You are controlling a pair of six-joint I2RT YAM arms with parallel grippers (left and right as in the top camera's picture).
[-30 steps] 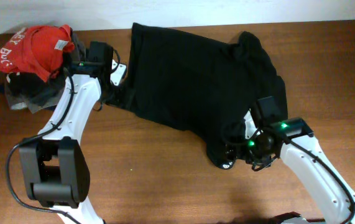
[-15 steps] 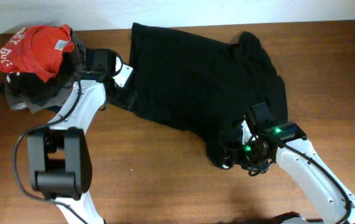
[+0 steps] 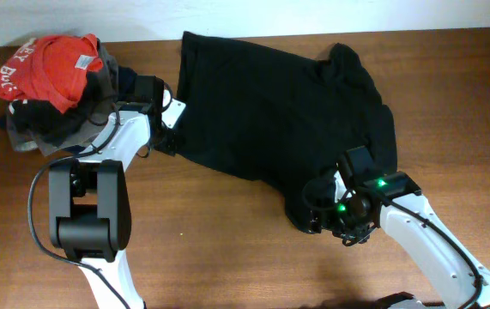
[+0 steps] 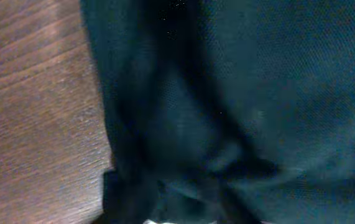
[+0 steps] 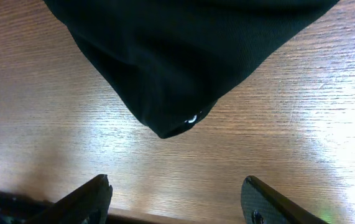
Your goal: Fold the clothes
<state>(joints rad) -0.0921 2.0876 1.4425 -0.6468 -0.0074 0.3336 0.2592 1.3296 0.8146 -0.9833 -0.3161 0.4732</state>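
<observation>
The black shirt lies spread over the back half of the wooden bench. Its upper edge runs close to the far side of the bench, its body slopes down toward the right, and a narrow rumpled corner reaches forward to the near right. The fabric is mostly flat on the left and bunched into folds along the right side. The left arm reaches up to the shirt's left edge, where its head sits against the cloth. In the left wrist view, dark creased fabric fills nearly the whole picture, with a strip of bare wood down the left side. No fingertips show there, and the overhead view hides them too, so it cannot be told whether the partly open left jaws have hold of the cloth. The right arm comes in from the near right and ends just beside the shirt's forward corner. In the right wrist view, the two fingers stand wide apart at the bottom of the picture with only bare wood between them. The right jaws are spread and hold nothing. The pointed tip of the shirt lies ahead of them, apart from both fingers, with a small white round mark at its hem. At the far left corner of the bench, a red garment with white lettering lies crumpled on top of a heap of grey and dark clothing, beside the left arm.
</observation>
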